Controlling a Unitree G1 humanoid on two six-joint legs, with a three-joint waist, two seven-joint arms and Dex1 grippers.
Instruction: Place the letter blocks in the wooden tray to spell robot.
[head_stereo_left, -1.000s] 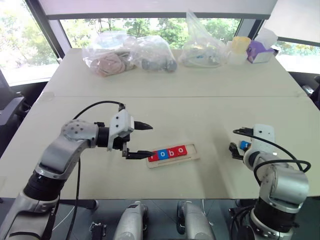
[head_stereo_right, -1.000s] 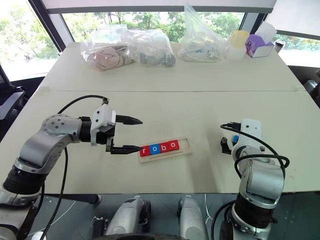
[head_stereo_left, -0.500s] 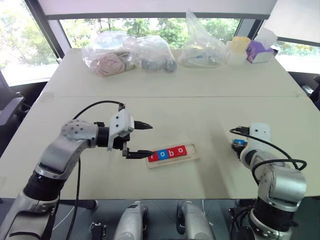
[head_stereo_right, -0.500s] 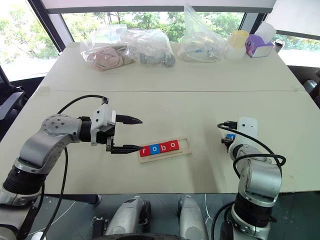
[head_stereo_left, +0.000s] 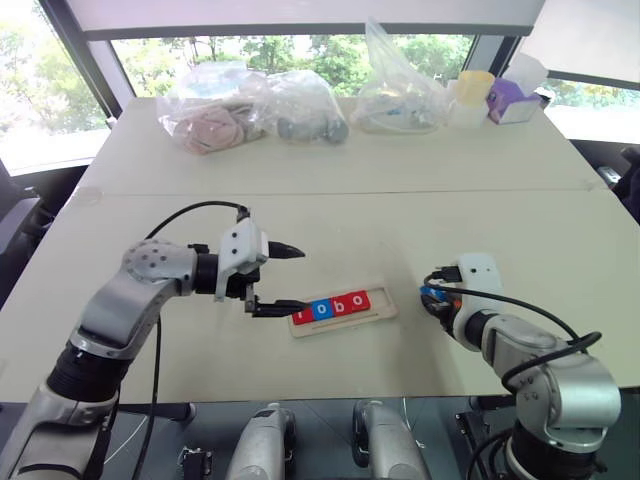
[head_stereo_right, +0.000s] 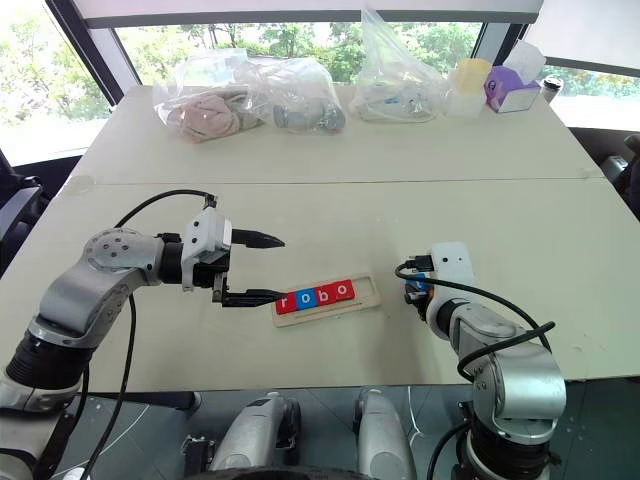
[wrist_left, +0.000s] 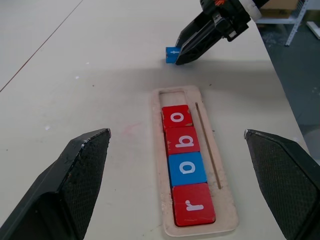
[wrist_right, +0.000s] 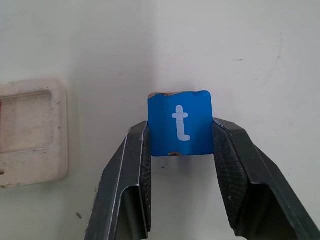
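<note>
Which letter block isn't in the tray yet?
The blue t block. The right gripper pinches it between its fingers above the table, beside the wooden tray, while r, o, b, o already sit in the tray.

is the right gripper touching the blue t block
Touching. The right wrist view shows the right gripper with both fingers pressed against the sides of the blue t block, no gap.

Bright daylight from rear windows (head_stereo_left: 300, 50) — overexposed glare, soft shadows on table (head_stereo_left: 400, 230), sharp focus
</note>
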